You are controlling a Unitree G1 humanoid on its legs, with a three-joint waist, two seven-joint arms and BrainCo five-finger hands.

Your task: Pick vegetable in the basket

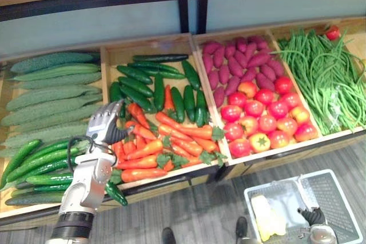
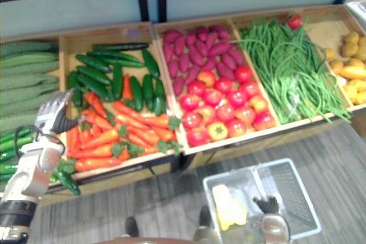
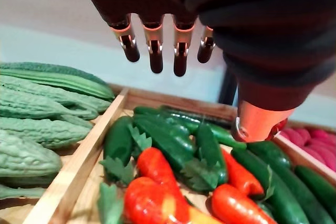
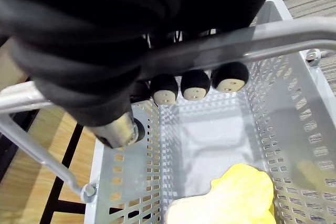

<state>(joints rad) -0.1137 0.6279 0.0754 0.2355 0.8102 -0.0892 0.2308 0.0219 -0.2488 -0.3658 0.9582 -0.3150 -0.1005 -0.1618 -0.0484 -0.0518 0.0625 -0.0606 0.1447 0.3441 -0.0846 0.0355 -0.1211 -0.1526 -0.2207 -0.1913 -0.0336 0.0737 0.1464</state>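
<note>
Left hand [image 1: 104, 123] hovers released, fingers straight, at the left edge of the carrots [image 1: 166, 135]. They lie just ahead and to its right, long axes mostly crosswise, so it's the nearer hand. Right hand [image 4: 195, 85] is clenched on the handle [image 4: 273, 32] of the basket [image 1: 337, 198], well apart.

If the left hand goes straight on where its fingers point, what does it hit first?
Probably the cucumbers behind the carrots; the open left hand hovers high, so it might pass over to the back wall.
</note>
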